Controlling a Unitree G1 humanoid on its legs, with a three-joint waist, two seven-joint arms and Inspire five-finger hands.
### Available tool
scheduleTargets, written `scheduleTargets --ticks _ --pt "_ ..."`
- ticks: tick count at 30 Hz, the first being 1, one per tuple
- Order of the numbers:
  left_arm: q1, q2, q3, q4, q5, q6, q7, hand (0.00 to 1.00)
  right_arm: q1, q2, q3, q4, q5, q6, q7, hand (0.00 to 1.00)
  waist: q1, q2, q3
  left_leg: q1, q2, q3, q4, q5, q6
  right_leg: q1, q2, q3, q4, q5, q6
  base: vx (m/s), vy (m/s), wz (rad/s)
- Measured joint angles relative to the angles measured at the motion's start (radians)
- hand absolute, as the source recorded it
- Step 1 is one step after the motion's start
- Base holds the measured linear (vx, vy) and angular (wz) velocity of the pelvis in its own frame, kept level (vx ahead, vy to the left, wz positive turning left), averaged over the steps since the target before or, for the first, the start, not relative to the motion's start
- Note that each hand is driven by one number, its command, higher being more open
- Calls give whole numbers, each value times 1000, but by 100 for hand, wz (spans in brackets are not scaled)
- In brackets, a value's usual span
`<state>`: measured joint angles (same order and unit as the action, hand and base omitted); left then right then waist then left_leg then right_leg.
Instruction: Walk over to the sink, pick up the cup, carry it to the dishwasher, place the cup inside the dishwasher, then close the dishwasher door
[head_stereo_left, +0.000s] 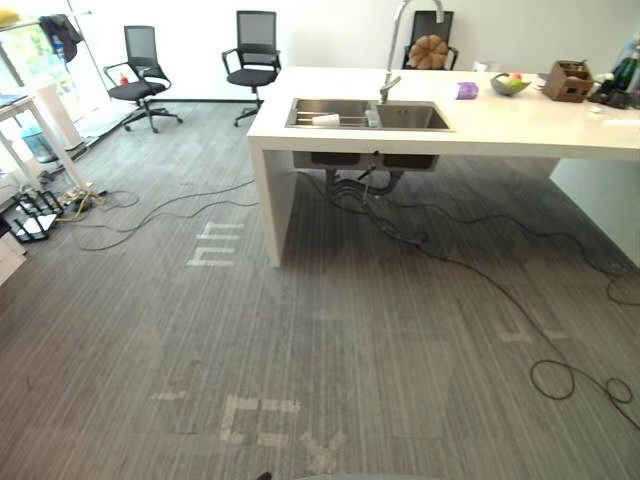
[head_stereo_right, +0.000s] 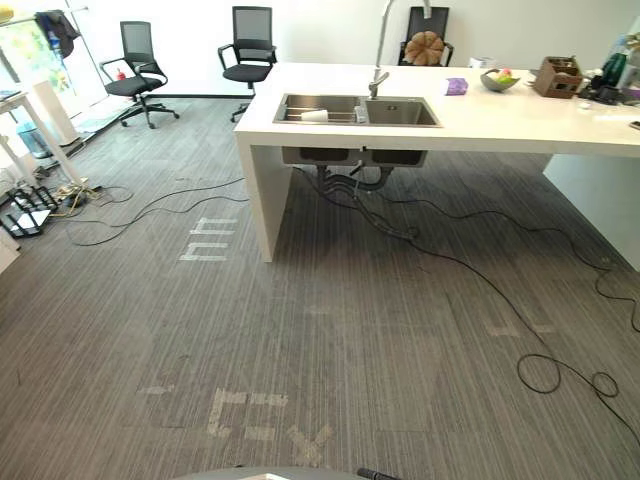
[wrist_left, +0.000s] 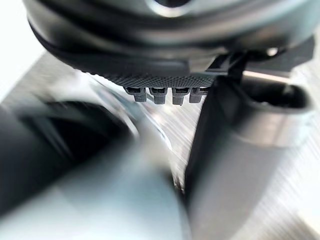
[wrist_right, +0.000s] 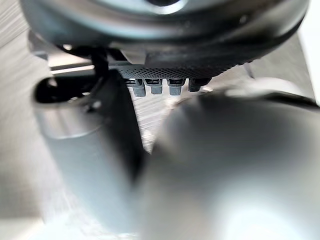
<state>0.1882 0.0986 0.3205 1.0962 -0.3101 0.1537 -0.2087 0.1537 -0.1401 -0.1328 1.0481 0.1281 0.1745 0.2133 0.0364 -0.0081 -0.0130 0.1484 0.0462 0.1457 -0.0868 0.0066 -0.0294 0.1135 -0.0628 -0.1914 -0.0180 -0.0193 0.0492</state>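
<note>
Cup (head_stereo_left: 326, 119) sits low in the left basin of the sink (head_stereo_left: 410, 117), and seems to lie on its side across a wire rack there, so you will have to reach down over the rim rather than across the desk (head_stereo_left: 520, 125). The sink is set into the near left end of the desk, with the tall faucet (head_stereo_left: 395, 50) rising behind the divider between the basins. That suggests coming in from the front, where the faucet cannot block your arm.

You are well apart from it all, with a wide stretch of carpeted floor (head_stereo_left: 300, 330) between you and the desk. Judging by that, the walking step is barely under way and nothing is picked up yet. Loose cables (head_stereo_left: 450, 260) trail from under the sink across the floor to the right. A line slightly left of them, past the tape marks (head_stereo_left: 215, 245), looks the safer footing.

Your left robot hand (wrist_left: 165, 45) and right robot hand (wrist_right: 165, 45) each appear in their own wrist views, blurred and very close. Both are fully spread, and neither has the cup.
</note>
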Motion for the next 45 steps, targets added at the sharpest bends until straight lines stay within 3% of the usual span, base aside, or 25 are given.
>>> scheduleTargets --ticks 4,11,33,45 --pt "-42 -4 -68 -1 79 -125 54 100 -57 48 -13 3 -30 -29 -3 100 -1 -5 5 -3 -3 -12 -5 1 -1 2 0 -13 -8 -1 1 -25 -20 8" --pt "-65 -8 -96 0 95 -173 75 100 -85 51 -26 34 -10 -20 7 100 -11 -9 21 -7 -14 -30 -5 5 4 9 -9 -28 -15 -1 2 -20 -3 7" --pt "-63 -46 -12 11 -66 -156 102 100 -105 52 -96 72 86 -23 31 100 -26 -10 55 8 -15 -34 -7 8 5 31 -9 -35 -18 0 2 -29 -10 1" --pt "-61 -50 -16 23 -103 -202 123 100 -107 53 -96 84 86 -39 31 100 -27 -16 60 10 -22 -53 -6 10 5 42 -11 -55 -22 0 2 -37 -12 5"
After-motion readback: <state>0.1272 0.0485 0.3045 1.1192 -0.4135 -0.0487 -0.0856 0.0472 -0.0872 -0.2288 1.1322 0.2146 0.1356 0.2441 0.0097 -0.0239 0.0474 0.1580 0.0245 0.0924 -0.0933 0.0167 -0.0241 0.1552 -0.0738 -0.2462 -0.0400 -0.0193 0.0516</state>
